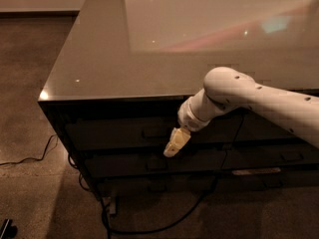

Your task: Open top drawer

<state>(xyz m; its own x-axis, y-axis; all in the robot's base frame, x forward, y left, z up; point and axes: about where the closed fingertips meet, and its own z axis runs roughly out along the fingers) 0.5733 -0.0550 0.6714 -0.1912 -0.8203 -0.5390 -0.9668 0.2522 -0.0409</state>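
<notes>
The top drawer (119, 132) is a dark flat front just under the glossy countertop (149, 49), and it looks closed. Its small rectangular handle (152, 132) sits near the centre. My gripper (175, 143) hangs from the white arm (249, 96) in front of the cabinet, just right of and slightly below that handle. Its pale yellowish fingers (178, 139) point down and to the left.
A second dark drawer front (149, 164) with its own handle lies below. More drawer fronts (279, 156) stand to the right. A black cable (164, 218) runs along the floor below the cabinet, and another cable (30, 156) lies at the left. A small dark object (6, 228) lies at the bottom left.
</notes>
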